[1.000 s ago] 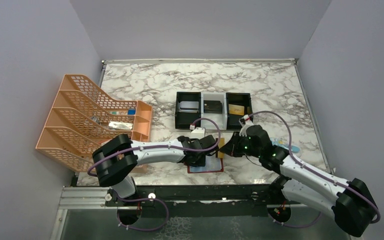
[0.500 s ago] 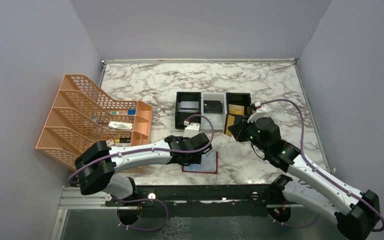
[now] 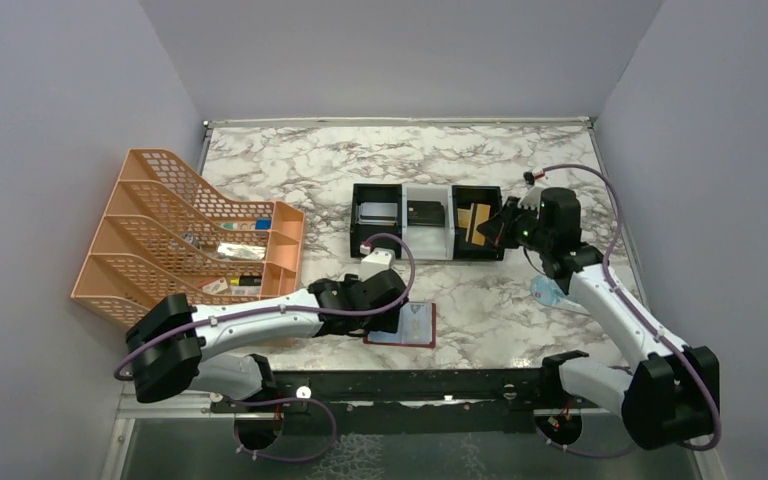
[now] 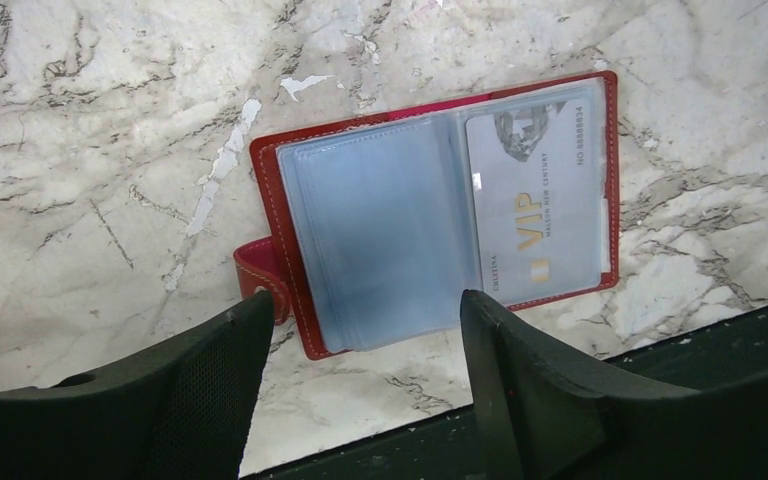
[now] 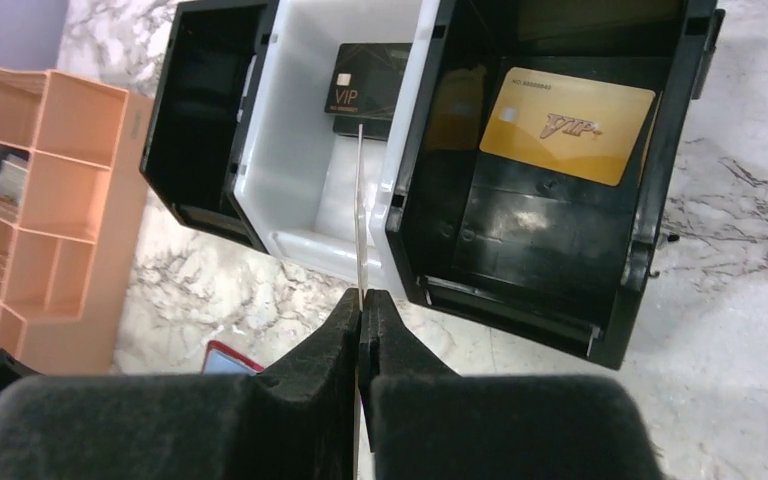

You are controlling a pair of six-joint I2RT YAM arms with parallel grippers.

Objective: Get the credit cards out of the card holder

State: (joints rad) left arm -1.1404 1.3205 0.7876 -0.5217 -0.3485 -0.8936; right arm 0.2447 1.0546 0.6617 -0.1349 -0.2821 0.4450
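The card holder (image 4: 440,215) lies open on the marble by the table's front edge, red-bordered with pale blue panels. A silvery-white credit card (image 4: 535,210) sits in its right panel. My left gripper (image 4: 365,300) hovers open just above the holder's near edge, holding nothing. In the top view that gripper (image 3: 388,312) covers the left part of the holder (image 3: 417,326). My right gripper (image 5: 362,295) is shut on a thin card (image 5: 360,200) seen edge-on, over the tray (image 5: 520,250). The tray holds a gold card (image 5: 570,125) and a black card (image 5: 365,90).
An orange file rack (image 3: 190,240) stands at the left with small items in it. The three-compartment tray (image 3: 427,252) sits mid-table. A clear light-blue packet (image 3: 548,292) lies under the right arm. A black rail runs along the front edge.
My right gripper has carried its card from beside the holder back and right to the tray. My left gripper has opened and risen a little over the holder.
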